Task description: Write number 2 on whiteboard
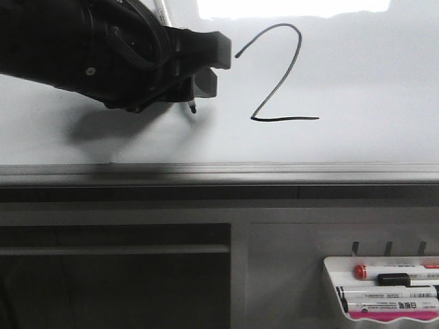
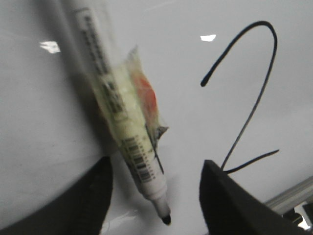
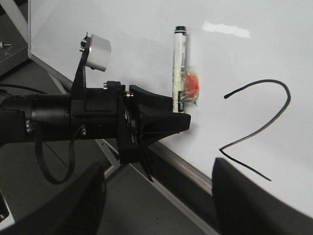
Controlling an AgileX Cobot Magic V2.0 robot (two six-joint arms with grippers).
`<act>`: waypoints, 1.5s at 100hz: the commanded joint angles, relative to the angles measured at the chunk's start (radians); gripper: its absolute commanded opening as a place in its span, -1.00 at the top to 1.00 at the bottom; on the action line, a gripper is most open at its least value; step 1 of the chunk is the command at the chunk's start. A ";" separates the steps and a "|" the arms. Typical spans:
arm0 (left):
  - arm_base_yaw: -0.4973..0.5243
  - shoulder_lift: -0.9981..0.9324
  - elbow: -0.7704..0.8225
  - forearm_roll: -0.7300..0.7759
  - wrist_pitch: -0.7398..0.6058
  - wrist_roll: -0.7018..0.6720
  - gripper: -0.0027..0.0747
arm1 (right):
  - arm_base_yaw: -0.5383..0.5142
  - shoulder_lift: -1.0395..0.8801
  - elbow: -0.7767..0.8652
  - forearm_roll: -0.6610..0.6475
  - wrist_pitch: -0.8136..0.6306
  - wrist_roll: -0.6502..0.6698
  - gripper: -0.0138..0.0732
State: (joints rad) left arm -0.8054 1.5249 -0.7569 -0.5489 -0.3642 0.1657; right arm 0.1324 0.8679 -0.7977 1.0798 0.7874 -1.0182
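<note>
Number 2 [image 1: 278, 74] complete on whiteboard [image 1: 370, 68] — left jaws [image 1: 206, 68] open around marker [image 2: 124, 129], tip beside digit; right jaws [image 3: 156, 196] spread, empty.

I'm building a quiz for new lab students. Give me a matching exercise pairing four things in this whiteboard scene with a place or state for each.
Things:
1. number 2
2. marker pen
3. left claw
4. marker tray

Places or states:
A. hangs below the whiteboard, lower right
B. drawn in black on the board
C. open around the pen, left of the digit
D. uncapped, black tip near the board

Pairs: 1-B, 2-D, 3-C, 4-A
</note>
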 commanded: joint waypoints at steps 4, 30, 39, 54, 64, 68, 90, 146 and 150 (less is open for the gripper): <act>0.011 -0.075 0.002 0.036 0.011 0.011 -0.37 | -0.007 -0.011 -0.029 0.030 -0.037 0.001 -0.27; 0.011 -0.312 0.091 0.074 0.118 0.128 -0.34 | -0.007 -0.011 -0.029 0.030 -0.059 0.013 -0.27; 0.011 -0.408 0.116 0.098 0.156 0.178 -0.24 | -0.007 -0.015 -0.029 0.030 -0.097 0.031 -0.15; 0.011 -0.586 0.128 0.172 0.225 0.180 0.23 | -0.007 -0.056 -0.027 0.030 -0.159 0.029 0.52; 0.011 -0.686 0.128 0.201 0.252 0.180 0.73 | -0.007 -0.112 -0.001 0.030 -0.225 0.016 0.83; 0.011 -0.724 0.128 0.206 0.263 0.180 0.96 | -0.007 -0.145 0.023 0.030 -0.265 0.005 0.83; 0.011 -0.910 0.210 0.247 0.255 0.183 0.98 | -0.007 -0.386 0.230 0.035 -0.396 -0.082 0.84; 0.011 -1.289 0.530 0.225 0.140 0.176 0.98 | -0.007 -0.849 0.608 0.106 -0.530 -0.084 0.84; 0.011 -1.290 0.530 0.225 0.138 0.176 0.98 | -0.007 -0.849 0.613 0.106 -0.520 -0.084 0.84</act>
State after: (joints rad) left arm -0.7950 0.2324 -0.2024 -0.3163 -0.1439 0.3477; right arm 0.1324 0.0076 -0.1695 1.1585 0.3005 -1.0891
